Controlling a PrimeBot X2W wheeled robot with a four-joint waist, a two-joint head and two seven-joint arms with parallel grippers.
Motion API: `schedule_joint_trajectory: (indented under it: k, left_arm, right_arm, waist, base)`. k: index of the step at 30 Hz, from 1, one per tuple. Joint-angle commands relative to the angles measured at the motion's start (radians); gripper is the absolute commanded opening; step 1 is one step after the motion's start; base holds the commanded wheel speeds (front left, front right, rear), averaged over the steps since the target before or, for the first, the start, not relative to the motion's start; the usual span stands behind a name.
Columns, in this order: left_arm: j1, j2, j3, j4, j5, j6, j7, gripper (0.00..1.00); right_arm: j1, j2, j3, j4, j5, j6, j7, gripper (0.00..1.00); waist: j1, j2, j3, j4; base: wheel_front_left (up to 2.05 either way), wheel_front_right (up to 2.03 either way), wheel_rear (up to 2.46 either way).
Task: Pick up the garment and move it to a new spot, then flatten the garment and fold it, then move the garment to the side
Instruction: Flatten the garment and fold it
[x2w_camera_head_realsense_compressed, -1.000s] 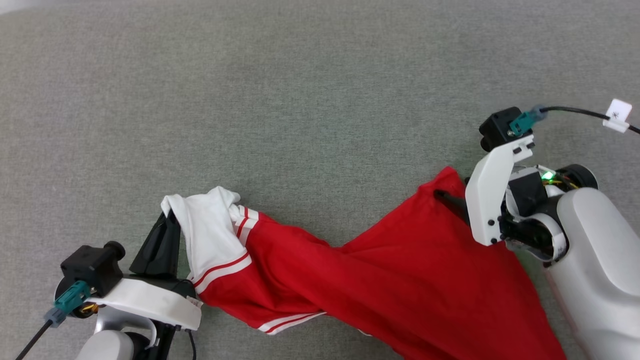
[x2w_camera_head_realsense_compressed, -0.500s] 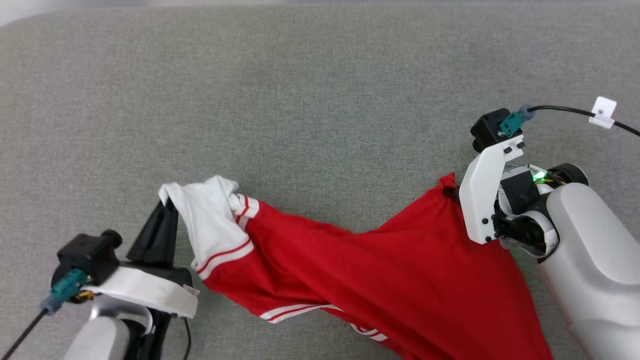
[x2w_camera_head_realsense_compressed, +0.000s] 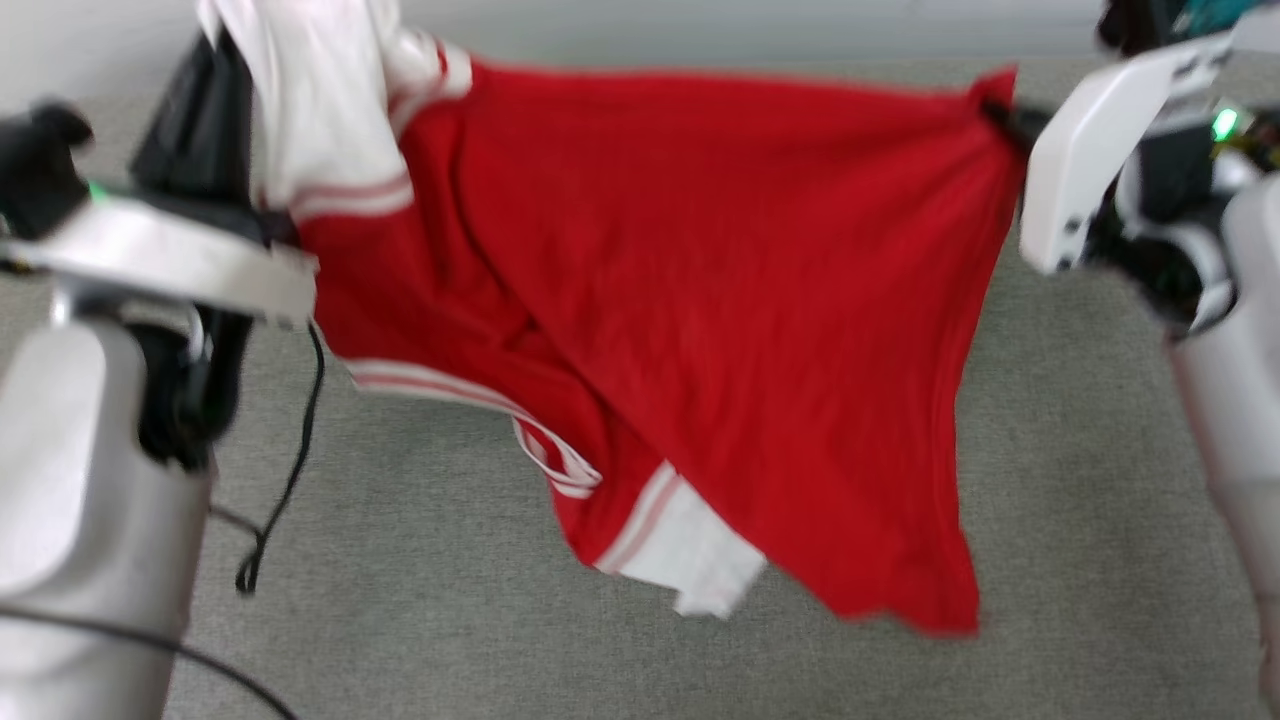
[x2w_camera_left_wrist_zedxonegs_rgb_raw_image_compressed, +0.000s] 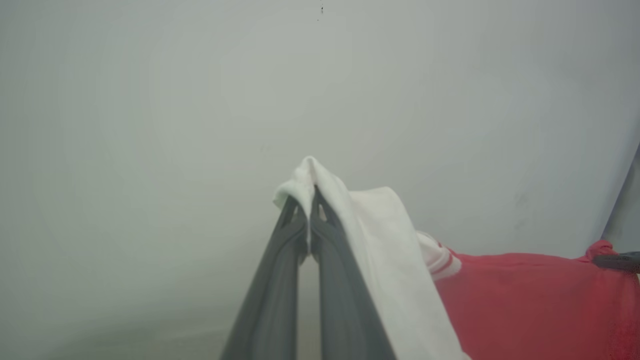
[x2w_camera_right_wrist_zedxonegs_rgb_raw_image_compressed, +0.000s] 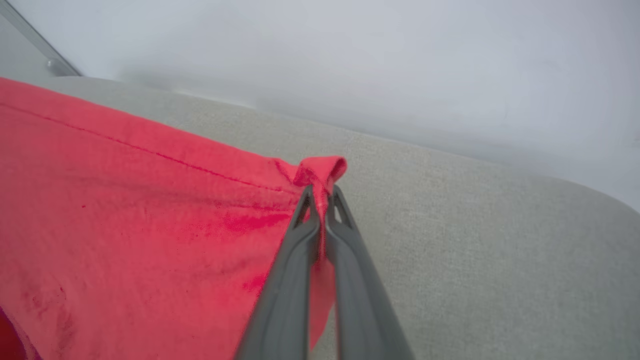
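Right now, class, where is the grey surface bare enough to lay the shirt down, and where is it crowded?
Bare grey surface lies between the shirt and the right arm, and between the cable and the shirt. Crowded: the top, where the shirt stretches between the left gripper and right gripper.

The garment (x2w_camera_head_realsense_compressed: 720, 300) is a thin, bright red jersey with white sleeves banded in red and white stripes. It hangs in the air, spread wide between two pinched points. One white sleeve is clamped in the left gripper (x2w_camera_left_wrist_zedxonegs_rgb_raw_image_compressed: 306, 200) at the upper left of the head view. A bunched red hem corner is nipped in the right gripper (x2w_camera_right_wrist_zedxonegs_rgb_raw_image_compressed: 320, 192) at the upper right. The top edge runs nearly taut. Below it the red cloth drapes in loose folds, and the other white sleeve dangles lowest, over the grey fabric surface (x2w_camera_head_realsense_compressed: 1050, 520).
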Motion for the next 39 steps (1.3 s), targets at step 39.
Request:
schedule_joint_trajectory:
  k: [39]
  left_arm:
    - [-1.030,0.073,-0.092,0.661,0.007,-0.056,-0.045,0.00]
  right_arm:
    - [-0.725,0.078,-0.189,0.185,-0.196,-0.001,-0.326,0.00]
  waist:
    - [-0.0001,0.0000,0.457,-0.051]
  base:
    - [0.00,0.00,0.00]
